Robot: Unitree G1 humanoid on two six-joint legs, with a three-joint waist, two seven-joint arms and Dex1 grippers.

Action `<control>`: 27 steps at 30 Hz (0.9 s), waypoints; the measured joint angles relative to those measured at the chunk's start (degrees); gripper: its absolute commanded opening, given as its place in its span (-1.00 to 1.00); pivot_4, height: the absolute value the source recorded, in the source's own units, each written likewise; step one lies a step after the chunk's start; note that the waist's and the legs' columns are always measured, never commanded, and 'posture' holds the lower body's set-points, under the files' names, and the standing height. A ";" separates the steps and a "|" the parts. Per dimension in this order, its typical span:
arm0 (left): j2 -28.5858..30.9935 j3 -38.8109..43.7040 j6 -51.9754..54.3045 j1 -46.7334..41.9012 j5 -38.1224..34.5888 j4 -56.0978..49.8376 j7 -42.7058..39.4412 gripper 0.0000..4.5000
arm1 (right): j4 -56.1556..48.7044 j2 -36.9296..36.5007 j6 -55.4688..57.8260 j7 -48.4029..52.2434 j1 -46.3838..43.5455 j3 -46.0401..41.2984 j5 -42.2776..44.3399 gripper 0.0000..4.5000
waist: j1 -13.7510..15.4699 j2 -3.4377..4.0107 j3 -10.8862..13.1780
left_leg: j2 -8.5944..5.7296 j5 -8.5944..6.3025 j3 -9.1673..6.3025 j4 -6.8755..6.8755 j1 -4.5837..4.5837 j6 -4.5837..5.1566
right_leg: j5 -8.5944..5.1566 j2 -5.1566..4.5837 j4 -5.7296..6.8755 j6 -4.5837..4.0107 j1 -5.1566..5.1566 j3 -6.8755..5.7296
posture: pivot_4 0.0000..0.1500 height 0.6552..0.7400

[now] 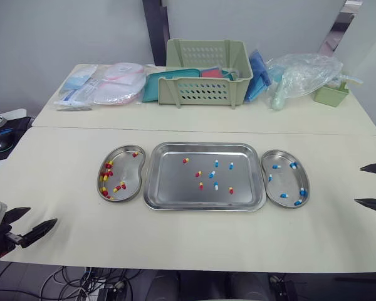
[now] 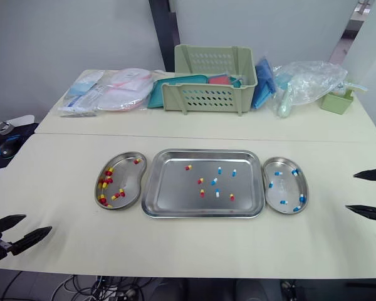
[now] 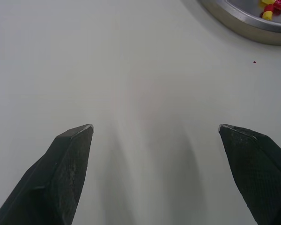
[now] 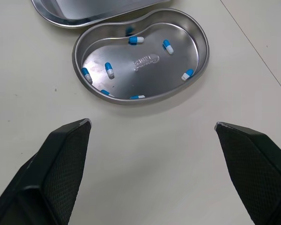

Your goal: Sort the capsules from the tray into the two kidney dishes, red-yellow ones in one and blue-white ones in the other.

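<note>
1. Jaws gape empty: left gripper (image 1: 42, 216) at the table's (image 1: 62, 169) near-left corner, right gripper (image 1: 358, 185) at its right edge.
2. Mixed capsules (image 1: 212, 174) lie in the tray (image 1: 169, 182) mid-table, flanked by the red-yellow dish (image 1: 128, 169) and the blue-white dish (image 4: 203, 47).
3. Basket (image 1: 203, 91) and packets (image 1: 97, 88) line the rear table (image 1: 301, 116) by a grey wall (image 1: 50, 37).

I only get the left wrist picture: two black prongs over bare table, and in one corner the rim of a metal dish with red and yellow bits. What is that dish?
Observer: It is the left kidney dish, and it holds only red-yellow capsules.
Visitor: Is anything next to it?
Observer: Yes, a larger tray lies beside it, with red-yellow and blue-white capsules mixed in it.
Visitor: Where would the blue ones go?
Observer: Probably into the right kidney dish on the tray's other side, since it holds only blue-white ones.
</note>
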 measured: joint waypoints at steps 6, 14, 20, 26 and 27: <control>0.01 0.20 0.08 -0.24 -0.09 -0.09 0.33 0.98 | -0.49 0.62 -0.26 0.09 0.19 0.25 -0.50 1.00 | -0.01 0.01 0.01 | 0.00 0.00 0.01 0.00 0.00 0.00 | 0.00 0.00 0.00 0.00 0.00 0.01 | 1.00 1.00; -0.52 0.12 -0.14 -0.68 0.14 -0.68 1.10 0.98 | -18.12 8.05 7.84 -4.45 6.66 -2.61 4.00 1.00 | 0.21 0.02 0.00 | 0.01 0.00 -0.03 -0.01 -0.04 -0.01 | 0.00 0.02 0.00 0.00 -0.02 -0.02 | 1.00 1.00; -3.79 -0.39 -0.07 1.23 0.13 -3.61 2.33 0.98 | -41.46 17.13 13.68 -12.50 13.57 -1.41 9.58 1.00 | 0.42 -0.09 -0.05 | 0.02 0.00 -0.10 0.01 -0.11 -0.01 | 0.00 0.02 -0.01 0.00 -0.02 -0.10 | 1.00 1.00; -6.32 -0.34 0.16 3.68 0.01 -6.74 3.71 0.98 | -51.26 28.92 12.62 -23.86 16.85 10.01 6.11 1.00 | 0.41 -0.36 -0.21 | 0.06 0.00 -0.16 0.04 -0.07 -0.02 | 0.00 0.06 0.02 0.00 0.00 -0.13 | 1.00 1.00; -6.96 -0.37 0.16 3.98 -0.05 -7.36 3.84 0.98 | -51.66 30.91 12.07 -26.05 16.87 12.92 4.52 1.00 | 0.40 -0.34 -0.20 | 0.04 0.00 -0.13 0.04 -0.07 -0.02 | 0.00 0.05 0.03 0.00 -0.01 -0.11 | 1.00 1.00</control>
